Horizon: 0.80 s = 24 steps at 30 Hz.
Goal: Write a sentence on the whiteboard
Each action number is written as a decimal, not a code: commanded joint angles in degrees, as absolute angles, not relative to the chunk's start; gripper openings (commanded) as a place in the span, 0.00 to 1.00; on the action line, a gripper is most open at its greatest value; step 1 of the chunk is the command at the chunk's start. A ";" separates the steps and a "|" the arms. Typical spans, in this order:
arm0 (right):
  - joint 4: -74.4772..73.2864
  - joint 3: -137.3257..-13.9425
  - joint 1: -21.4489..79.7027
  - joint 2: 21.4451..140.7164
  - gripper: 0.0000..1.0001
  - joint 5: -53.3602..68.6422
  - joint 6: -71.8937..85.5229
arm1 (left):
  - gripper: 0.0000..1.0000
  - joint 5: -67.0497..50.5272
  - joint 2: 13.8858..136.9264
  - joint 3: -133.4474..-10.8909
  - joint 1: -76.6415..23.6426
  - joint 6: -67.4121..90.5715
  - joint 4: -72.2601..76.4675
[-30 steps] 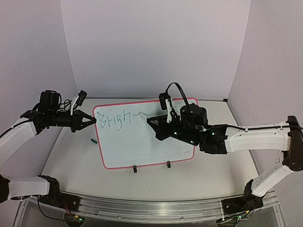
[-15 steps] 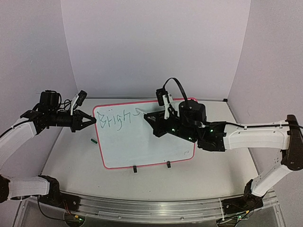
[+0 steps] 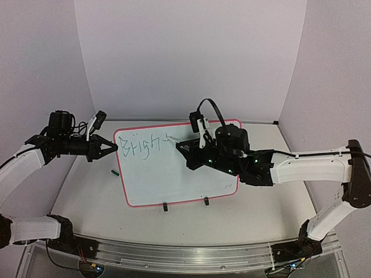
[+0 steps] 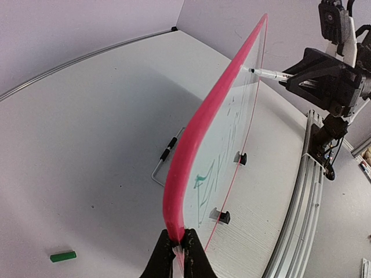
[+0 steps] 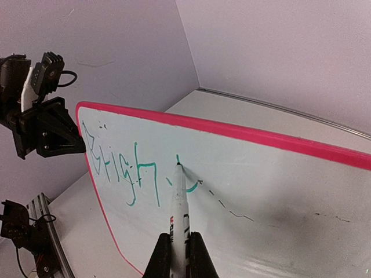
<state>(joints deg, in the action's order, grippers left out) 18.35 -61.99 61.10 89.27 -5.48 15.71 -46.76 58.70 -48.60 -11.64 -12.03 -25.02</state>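
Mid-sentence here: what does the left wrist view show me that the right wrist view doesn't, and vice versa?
Only left wrist: two black clips on the board's lower edge, a bent wire lying behind it, and a green cap on the table. Only right wrist: the writing face-on, reading "Brigh", with the marker tip on the next stroke. Both: board, marker, writing, the left hand pinching the board's edge, and the right hand holding the marker.

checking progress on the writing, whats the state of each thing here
whiteboard: propped upright, left edge clamped
sentence: unfinished, only first word's start written
marker: uncapped, tip on the whiteboard
green cap: lying loose on the table
left gripper: shut on whiteboard
right gripper: shut on marker
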 commanded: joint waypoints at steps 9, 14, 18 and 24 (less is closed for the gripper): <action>16.71 -57.84 60.97 88.05 0.00 -2.72 19.38 | 0.00 -45.09 59.75 -48.31 -12.38 -13.70 -26.90; 15.64 -57.55 60.94 86.24 0.00 -4.51 18.86 | 0.00 -45.11 59.74 -48.31 -12.39 -13.71 -26.92; 15.40 -57.31 60.93 84.16 0.00 -5.72 17.71 | 0.00 -45.11 59.89 -48.30 -12.39 -13.77 -26.92; 17.64 -56.64 60.92 82.16 0.00 -3.07 16.96 | 0.00 -45.13 59.92 -48.32 -12.36 -13.72 -26.96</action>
